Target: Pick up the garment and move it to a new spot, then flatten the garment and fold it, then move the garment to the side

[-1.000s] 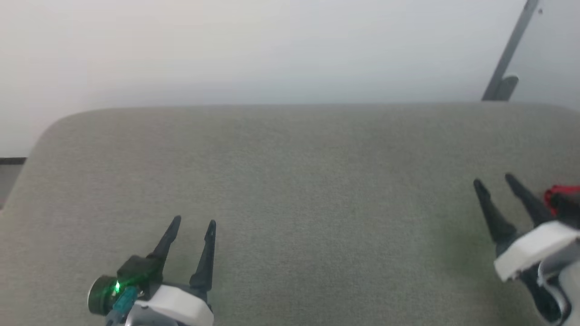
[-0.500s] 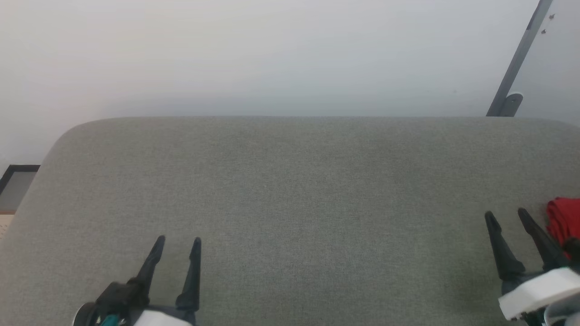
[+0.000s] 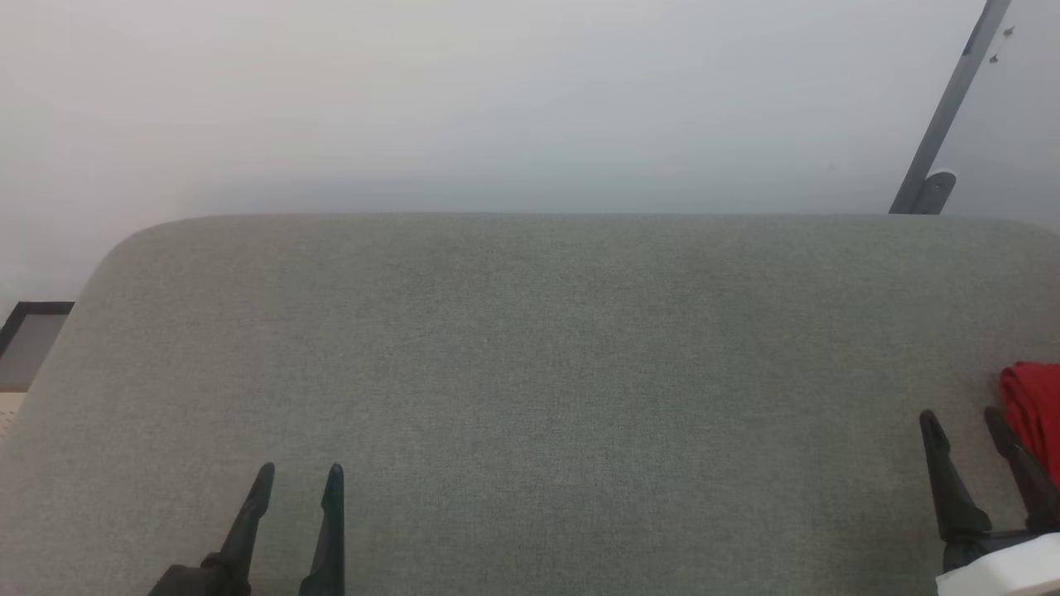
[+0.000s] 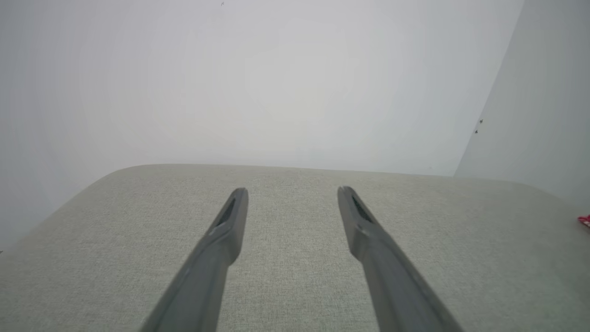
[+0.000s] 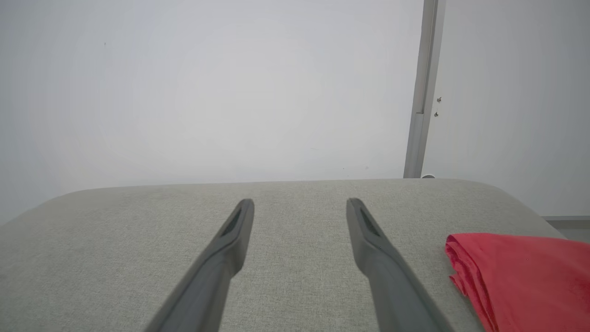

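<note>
At the far right edge of the head view, the garment (image 3: 1033,414) is lying on the grey padded surface (image 3: 530,331). The frame is cutting it off, so only a red folded margin is showing (number and trim are not discernible). The right gripper (image 3: 961,418) is standing just beside it with fingers spread and nothing between them. Its outer finger is overlapping the red cloth in the head view, but the right wrist view is showing a strip of bare padding between finger and cloth. The left gripper (image 3: 300,472) is showing well apart at the lower left, likewise released and empty, its body cropped by the bottom edge. A grey bar (image 3: 952,91) is slanting across the pale wall (image 3: 497,99) behind the surface.
</note>
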